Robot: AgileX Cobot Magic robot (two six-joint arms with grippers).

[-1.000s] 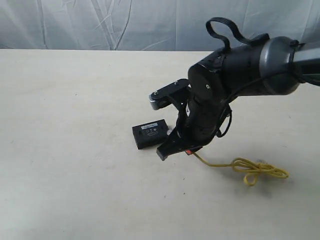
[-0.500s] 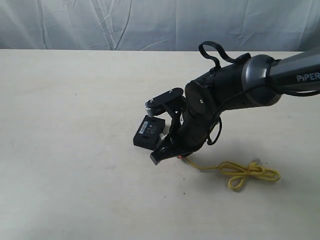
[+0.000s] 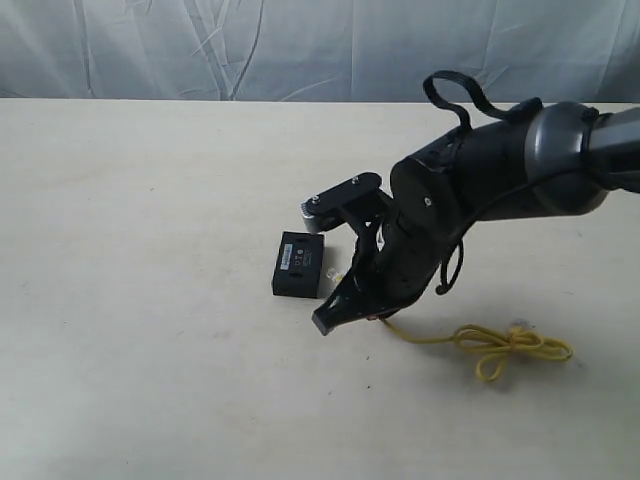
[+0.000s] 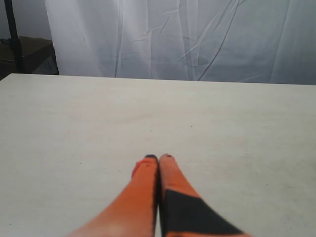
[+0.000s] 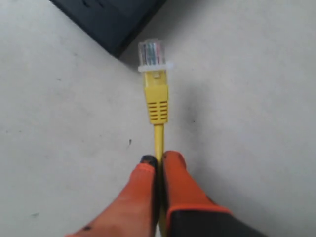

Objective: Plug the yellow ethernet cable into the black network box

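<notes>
The black network box [image 3: 299,265] lies flat on the table, pale label up; a corner of it shows in the right wrist view as the black network box [image 5: 111,19]. My right gripper [image 5: 159,159] is shut on the yellow ethernet cable [image 5: 158,136] just behind its yellow boot. The clear plug [image 5: 151,53] sticks out ahead of the fingers, close beside the box's side and apart from it. In the exterior view my right gripper [image 3: 350,300] hangs low to the right of the box, and the rest of the cable [image 3: 510,346] trails in loops on the table. My left gripper [image 4: 158,158] is shut and empty.
The pale table [image 3: 140,200] carries only the box and the cable. A white curtain [image 3: 200,45] hangs behind the far edge. The left arm does not show in the exterior view.
The box has swung from lying crosswise to more lengthwise and settled flat. My right arm first pushed left, then drew back right, and the cable loops followed it.
</notes>
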